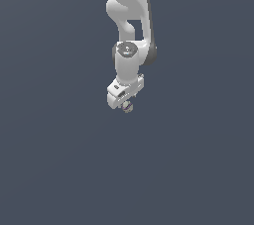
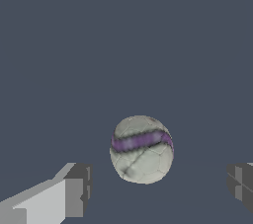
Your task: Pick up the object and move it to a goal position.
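matt, crackled grey object

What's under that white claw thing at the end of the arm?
A small roundish ball with a purple streak sits beneath the gripper, between its two grey fingers, which stand apart from it. Whatever lies under the ball is hidden; around it only plain dark surface shows.

A plain, flat, dark slate-blue surface fills the whole background of both views, evenly lit, without any visible markings, edges or seams.
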{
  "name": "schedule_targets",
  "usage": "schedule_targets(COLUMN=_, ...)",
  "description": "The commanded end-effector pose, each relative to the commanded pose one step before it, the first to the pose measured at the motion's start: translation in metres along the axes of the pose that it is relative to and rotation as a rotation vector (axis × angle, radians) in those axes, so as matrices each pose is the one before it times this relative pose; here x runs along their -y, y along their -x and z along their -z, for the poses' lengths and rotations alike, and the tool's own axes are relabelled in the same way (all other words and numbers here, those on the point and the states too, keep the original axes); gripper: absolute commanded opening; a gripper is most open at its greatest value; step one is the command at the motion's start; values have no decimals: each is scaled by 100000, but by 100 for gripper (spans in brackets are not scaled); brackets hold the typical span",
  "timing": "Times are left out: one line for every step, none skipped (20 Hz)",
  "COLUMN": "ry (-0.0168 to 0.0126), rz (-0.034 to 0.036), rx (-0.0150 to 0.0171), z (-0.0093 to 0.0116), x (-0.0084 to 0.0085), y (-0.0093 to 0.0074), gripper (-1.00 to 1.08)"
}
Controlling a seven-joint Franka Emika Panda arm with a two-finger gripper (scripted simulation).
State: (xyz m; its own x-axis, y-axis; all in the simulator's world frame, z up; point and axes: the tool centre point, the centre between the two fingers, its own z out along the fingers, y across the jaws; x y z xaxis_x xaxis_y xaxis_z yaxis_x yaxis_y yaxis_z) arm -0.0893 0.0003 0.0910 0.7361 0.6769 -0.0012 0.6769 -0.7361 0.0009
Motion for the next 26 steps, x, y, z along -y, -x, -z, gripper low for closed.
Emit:
schedule_targets(ry=-37, rz=2624, rx=-82, z=-240, x=270, y=185, gripper=100)
schedule_targets(ry=-19, rz=655, rx=-13, z=-64, x=73, y=46, gripper=100)
schedule_targets(ry=-15, rz=507, rx=-10, z=-49, x=56, y=37, gripper=100)
schedule_targets(ry=-10, rz=359, rx=-7, z=-35, x=39, y=27, gripper=100)
schedule_targets(ry=-6, rz=218, rx=-5, z=-21, x=25, y=15, gripper=100)
schedule_targets(ry=-2, rz=69, rx=-1, z=-7, x=7, y=6, gripper=100)
schedule_targets(ry=-15, rz=-456, rx=35, z=30, x=-39, y=-26, gripper=100)
schedule_targets(ry=0, rz=0, rx=0, z=-30, x=0, y=2, gripper=100)
schedule_targets(ry=0, rz=0, rx=0, z=-89, x=0, y=6, gripper=100)
schedule_targets(ry=0, rz=0, rx=0, z=-149, x=0, y=10, gripper=100)
schedule_targets(ry=-3, rz=69, rx=-6, z=-206, x=25, y=-11, gripper=100)
schedule_targets(ry=0, rz=0, rx=0, z=-266, x=0, y=18, gripper=100)
schedule_targets(ry=0, rz=0, rx=0, z=-323, x=0, y=22, gripper=100)
schedule_targets(ry=-6, rz=97, rx=-10, z=-377, x=36, y=-10, gripper=100)
schedule_targets(ry=0, rz=0, rx=0, z=-434, x=0, y=28, gripper=100)
schedule_targets(ry=-6, rz=97, rx=-11, z=-484, x=34, y=-5, gripper=100)
schedule_targets(ry=0, rz=0, rx=0, z=-520, x=-4, y=30, gripper=100)
schedule_targets(ry=-2, rz=97, rx=-9, z=-469, x=28, y=-11, gripper=100)
schedule_targets(ry=0, rz=0, rx=0, z=-411, x=-11, y=17, gripper=100)
schedule_targets(ry=6, rz=69, rx=-1, z=-349, x=12, y=-14, gripper=100)
schedule_targets(ry=0, rz=0, rx=0, z=-293, x=-15, y=6, gripper=100)
schedule_targets(ry=0, rz=0, rx=0, z=-237, x=-15, y=2, gripper=100)
schedule_targets(ry=22, rz=65, rx=10, z=-178, x=11, y=-24, gripper=100)
schedule_targets(ry=0, rz=0, rx=0, z=-129, x=-11, y=-1, gripper=100)
schedule_targets(ry=0, rz=0, rx=0, z=-77, x=-7, y=-1, gripper=100)
schedule_targets(ry=0, rz=0, rx=0, z=-25, x=-2, y=0, gripper=100)
